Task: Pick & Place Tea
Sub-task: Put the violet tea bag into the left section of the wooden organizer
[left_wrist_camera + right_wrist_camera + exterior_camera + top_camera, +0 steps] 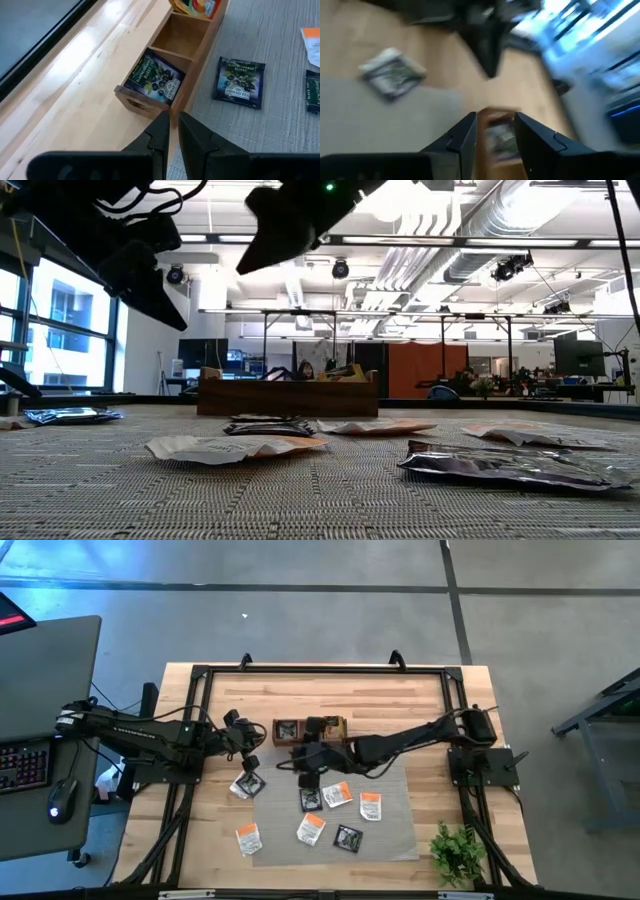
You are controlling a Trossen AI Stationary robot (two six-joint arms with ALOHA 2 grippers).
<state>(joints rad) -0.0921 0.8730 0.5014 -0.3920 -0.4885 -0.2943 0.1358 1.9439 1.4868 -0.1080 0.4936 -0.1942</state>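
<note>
A brown wooden three-compartment box [310,730] stands on the bare wood just beyond a grey mat [395,780]. One black tea sachet [155,77] lies in its left end compartment, and yellow-brown sachets [335,725] fill the right end one. Several sachets lie flat on the mat: black ones [248,785] [310,800] [347,838] and white-orange ones [337,794] [371,805] [311,828] [247,838]. My left gripper [173,132] hovers left of the box, empty, its fingers only a narrow gap apart. My right gripper [495,132] is open and empty above the box's near left part.
A black metal frame [300,670] runs around the table. A small green plant [458,852] stands at the near right corner. Bare wood lies between the box and the far edge. A desk with a keyboard and mouse [40,765] stands left of the table.
</note>
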